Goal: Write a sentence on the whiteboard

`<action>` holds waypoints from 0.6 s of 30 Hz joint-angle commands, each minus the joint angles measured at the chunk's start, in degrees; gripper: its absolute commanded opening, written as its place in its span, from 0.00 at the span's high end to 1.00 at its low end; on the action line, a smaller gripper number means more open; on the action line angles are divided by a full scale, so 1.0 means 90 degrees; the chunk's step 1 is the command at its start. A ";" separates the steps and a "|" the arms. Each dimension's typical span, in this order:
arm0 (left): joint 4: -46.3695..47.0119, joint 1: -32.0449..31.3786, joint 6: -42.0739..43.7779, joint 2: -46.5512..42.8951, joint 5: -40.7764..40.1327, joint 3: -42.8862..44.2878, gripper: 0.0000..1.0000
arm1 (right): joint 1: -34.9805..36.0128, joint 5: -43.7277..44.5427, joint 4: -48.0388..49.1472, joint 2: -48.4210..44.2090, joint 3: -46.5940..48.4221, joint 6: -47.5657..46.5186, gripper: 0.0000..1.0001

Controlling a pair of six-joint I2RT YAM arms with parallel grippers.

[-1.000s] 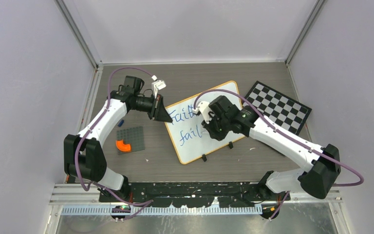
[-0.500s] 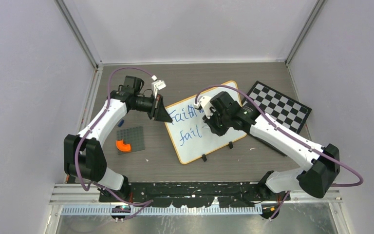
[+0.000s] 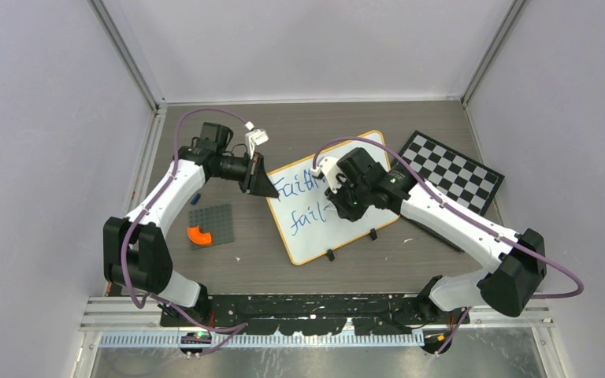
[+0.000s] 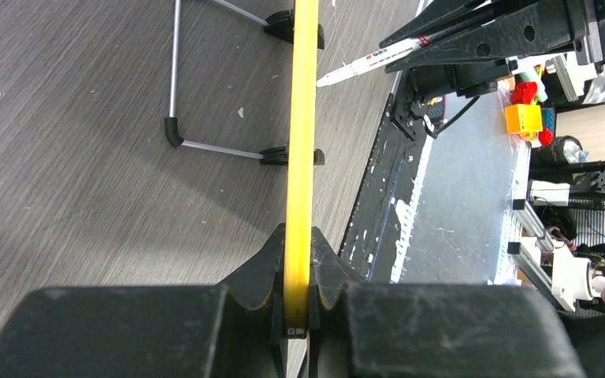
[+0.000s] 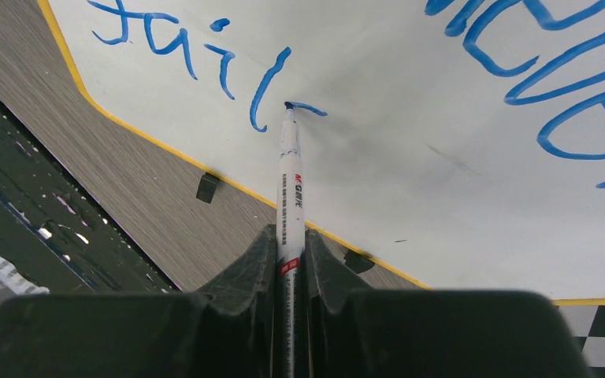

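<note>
The whiteboard point(image 3: 307, 228) with a thin orange-yellow frame lies in the middle of the table, blue writing "Fail" and "fail" on it. My left gripper point(image 3: 261, 183) is shut on its left edge; in the left wrist view the yellow frame point(image 4: 301, 142) runs edge-on between the fingers. My right gripper point(image 3: 345, 206) is shut on a white marker point(image 5: 290, 185), whose blue tip touches the whiteboard point(image 5: 410, 94) at a short fresh stroke just right of "fail". The marker also shows in the left wrist view point(image 4: 370, 61).
A black-and-white checkered board point(image 3: 449, 172) lies at the right behind the whiteboard. A dark grey baseplate point(image 3: 213, 224) with an orange piece point(image 3: 199, 235) lies at the left. Two black clip feet point(image 3: 331, 254) hold the whiteboard's near edge. A small blue thing point(image 3: 195, 198) lies by the left arm.
My right gripper has shifted a little left and back over the board with the marker, adding a short stroke after "fail". The left arm has not moved.
</note>
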 commanded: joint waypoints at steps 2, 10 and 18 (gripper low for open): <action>-0.0204 -0.0036 -0.0088 0.0017 0.0182 0.0217 1.00 | 0.0006 0.0154 0.0264 -0.0092 -0.0164 -0.0100 1.00; -0.0204 -0.0036 -0.0111 0.0079 0.0176 0.0239 1.00 | -0.0161 0.0311 0.0175 -0.0295 -0.0360 -0.0227 1.00; -0.0229 -0.0056 -0.0118 0.0116 0.0147 0.0273 1.00 | -0.0210 0.0214 0.0217 -0.0277 -0.0528 -0.0203 1.00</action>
